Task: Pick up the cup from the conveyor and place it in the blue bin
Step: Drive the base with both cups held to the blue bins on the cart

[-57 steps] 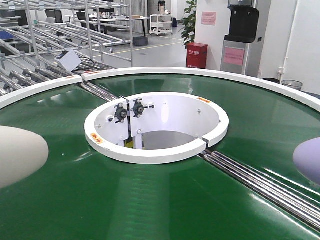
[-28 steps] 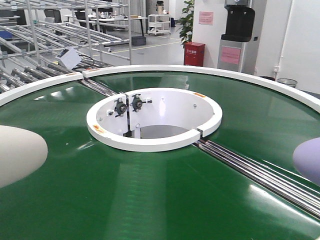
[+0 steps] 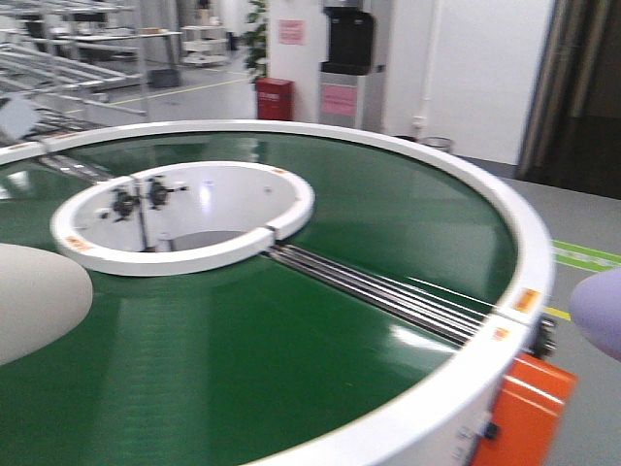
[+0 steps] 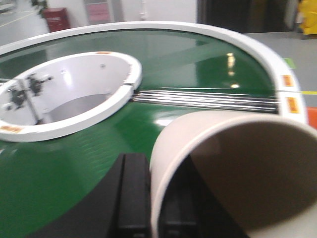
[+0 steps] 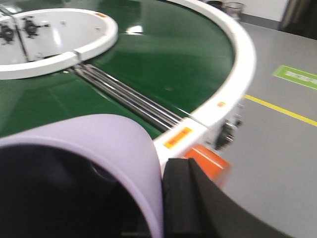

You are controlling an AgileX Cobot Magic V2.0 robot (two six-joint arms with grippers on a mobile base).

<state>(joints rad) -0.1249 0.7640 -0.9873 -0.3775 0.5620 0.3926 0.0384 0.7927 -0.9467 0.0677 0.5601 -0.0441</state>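
Note:
The conveyor [image 3: 291, 340] is a dark green ring belt with white edging and a white-walled round opening [image 3: 184, 209]. My left gripper [image 4: 156, 198] is shut on a cream cup [image 4: 237, 168], one black finger outside the wall and one inside. That cream cup [image 3: 34, 301] shows as a blur at the left edge of the front view. My right gripper [image 5: 161, 198] is shut on a lilac cup [image 5: 99, 144] the same way. The lilac cup [image 3: 602, 311] sits at the right edge of the front view. The blue bin is out of view.
Steel rollers [image 3: 378, 286] cross the belt at a seam. An orange box [image 3: 524, 408] hangs on the conveyor's outer side. Grey floor with a yellow line [image 5: 277, 109] lies to the right. A red cabinet [image 3: 275, 99] and a dark dispenser [image 3: 347, 58] stand behind.
The front view has swung to the right: the central opening slid left and the conveyor's right rim and the floor came into sight. Both cups keep their places in the frame.

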